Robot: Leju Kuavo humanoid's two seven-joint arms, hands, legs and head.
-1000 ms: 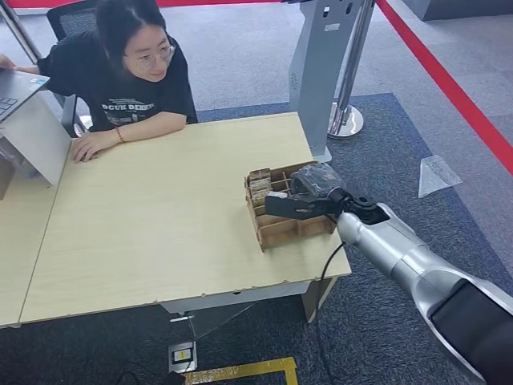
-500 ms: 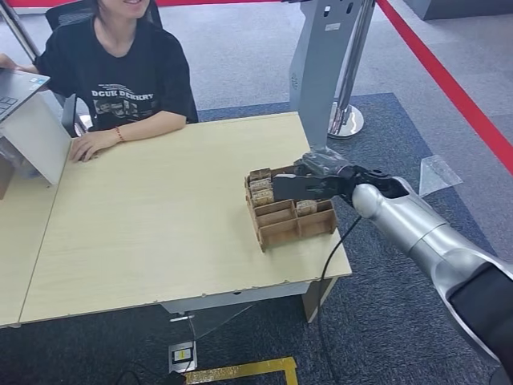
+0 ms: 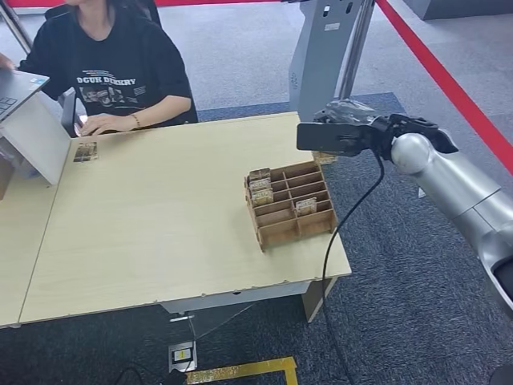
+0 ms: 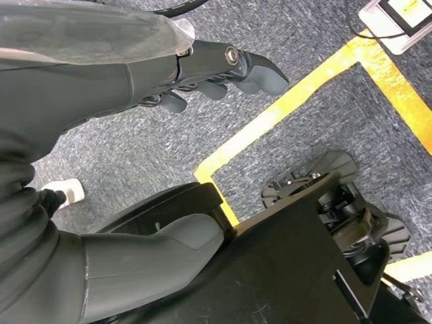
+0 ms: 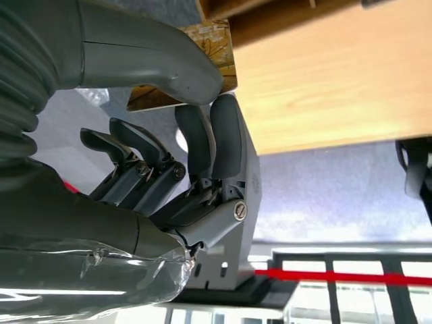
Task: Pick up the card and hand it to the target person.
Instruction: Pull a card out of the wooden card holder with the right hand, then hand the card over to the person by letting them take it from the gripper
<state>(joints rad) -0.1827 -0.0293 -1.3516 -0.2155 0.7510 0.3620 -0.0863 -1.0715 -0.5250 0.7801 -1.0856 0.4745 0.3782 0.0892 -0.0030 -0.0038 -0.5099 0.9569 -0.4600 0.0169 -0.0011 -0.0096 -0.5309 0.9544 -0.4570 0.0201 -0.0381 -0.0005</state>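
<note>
One card (image 5: 204, 47) pinched thinly in my right robot hand (image 3: 339, 135) — person (image 3: 115, 72) at ten o'clock — a jerky swing could slip it.

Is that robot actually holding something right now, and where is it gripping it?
Yes. The right hand pinches a card near one end, between thumb and fingers. The left hand holds nothing.

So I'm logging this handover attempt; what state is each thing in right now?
card: pinched in right hand, lifted off the table
wooden tray: on table, cards in some compartments
left hand: hanging over floor, holding nothing
laptop: open
</note>
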